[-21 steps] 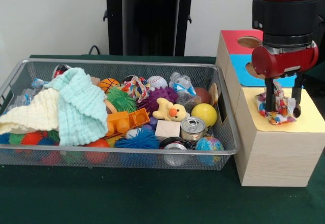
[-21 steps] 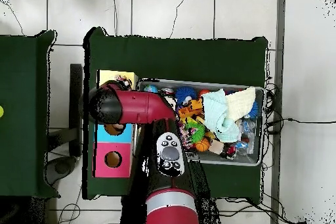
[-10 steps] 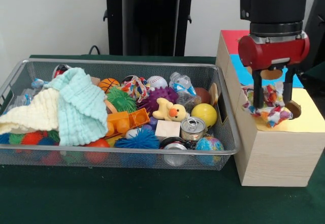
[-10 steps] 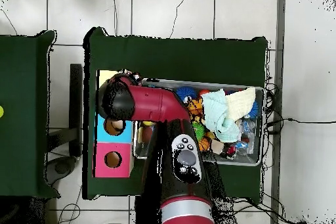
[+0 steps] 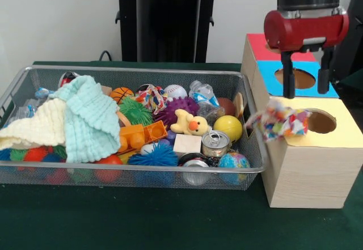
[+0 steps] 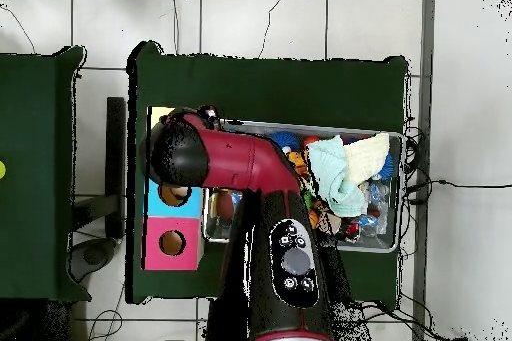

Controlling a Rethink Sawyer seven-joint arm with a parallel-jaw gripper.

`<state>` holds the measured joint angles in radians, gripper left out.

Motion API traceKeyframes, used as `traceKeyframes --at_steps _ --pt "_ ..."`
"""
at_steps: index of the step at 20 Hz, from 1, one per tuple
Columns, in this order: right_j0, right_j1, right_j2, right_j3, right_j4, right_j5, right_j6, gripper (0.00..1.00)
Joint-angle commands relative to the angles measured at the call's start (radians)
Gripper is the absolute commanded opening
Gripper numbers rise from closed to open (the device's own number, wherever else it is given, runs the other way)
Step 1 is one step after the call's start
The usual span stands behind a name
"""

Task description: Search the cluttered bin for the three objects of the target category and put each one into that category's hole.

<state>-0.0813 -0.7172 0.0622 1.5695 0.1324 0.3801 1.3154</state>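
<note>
My gripper [image 5: 305, 93] hangs open above the wooden box, its fingers [image 5: 287, 83] apart with nothing between them. Below it a multicoloured patterned cloth [image 5: 278, 122] is moving over the left edge of the yellow top [image 5: 340, 136], partly overhanging toward the bin, just left of the yellow hole [image 5: 321, 121]. A similar patterned cloth [image 5: 152, 97] lies in the wire bin [image 5: 142, 173], beside a mint and cream cloth [image 5: 79, 119]. In the overhead view the red arm [image 6: 235, 162] covers the gripper and the yellow top.
Behind the yellow section are the blue hole [image 5: 298, 78] and the red section [image 5: 261, 43]; overhead they show as blue hole [image 6: 175, 195] and red hole [image 6: 172, 243]. The bin holds balls, a rubber duck [image 5: 191, 123], cans [image 5: 215, 142] and spiky toys.
The gripper has let go of the patterned cloth and risen. The cloth moved left from the yellow hole and is now moving over the box's left edge.
</note>
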Motion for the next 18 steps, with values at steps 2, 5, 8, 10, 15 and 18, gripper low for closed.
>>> traceKeyframes --at_steps 2,5,8,10,15,18 --pt "0.038 -0.056 0.018 0.074 0.064 0.190 0.251 1.00" --pt "0.054 -0.068 0.004 0.076 0.073 0.207 0.258 1.00" --pt "0.047 -0.082 -0.005 0.090 0.073 0.215 0.235 1.00" --pt "0.023 -0.089 0.008 0.107 0.070 0.196 0.199 1.00" --pt "-0.060 -0.093 0.056 0.152 0.040 0.146 0.086 1.00" --pt "-0.134 -0.089 0.105 0.187 0.007 0.117 0.004 1.00"
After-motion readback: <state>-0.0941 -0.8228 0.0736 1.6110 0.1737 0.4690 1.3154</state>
